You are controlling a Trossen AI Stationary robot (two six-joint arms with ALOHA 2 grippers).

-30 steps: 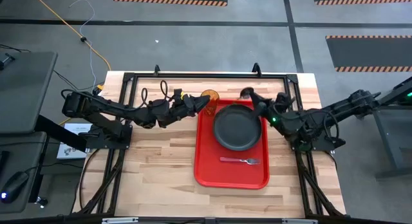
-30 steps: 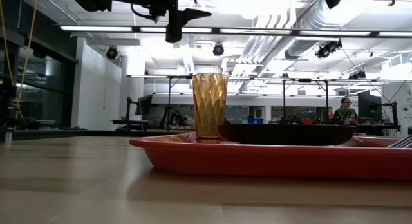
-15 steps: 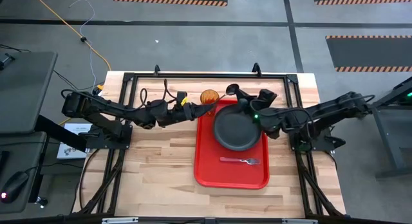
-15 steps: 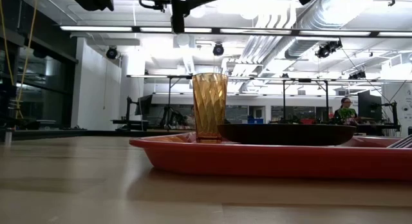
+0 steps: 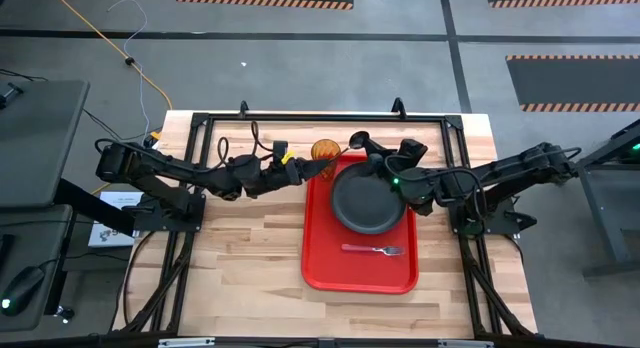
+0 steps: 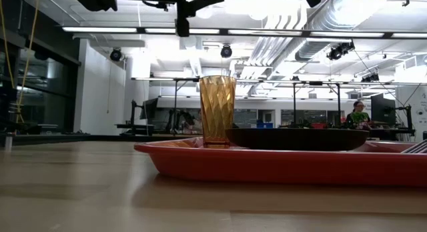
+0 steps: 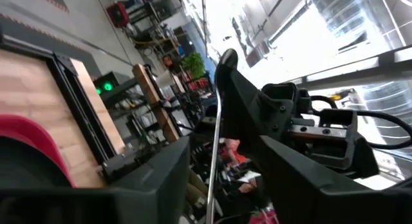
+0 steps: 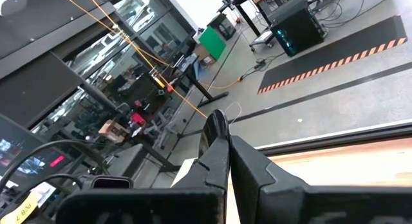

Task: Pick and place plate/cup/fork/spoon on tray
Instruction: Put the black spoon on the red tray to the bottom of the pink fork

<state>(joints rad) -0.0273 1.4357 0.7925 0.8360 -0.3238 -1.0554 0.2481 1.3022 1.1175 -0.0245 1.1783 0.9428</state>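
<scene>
While no writing reads, the cup stands on the tray.

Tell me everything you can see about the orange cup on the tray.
The cup is a small translucent amber tumbler, plastic by its look, with faceted ribbed walls and a slight flare toward the rim. It stands upright and looks empty. It sits in the far left corner of the red tray, beside the dark plate without clearly touching it. The left pincer is well above it, not holding it.
</scene>
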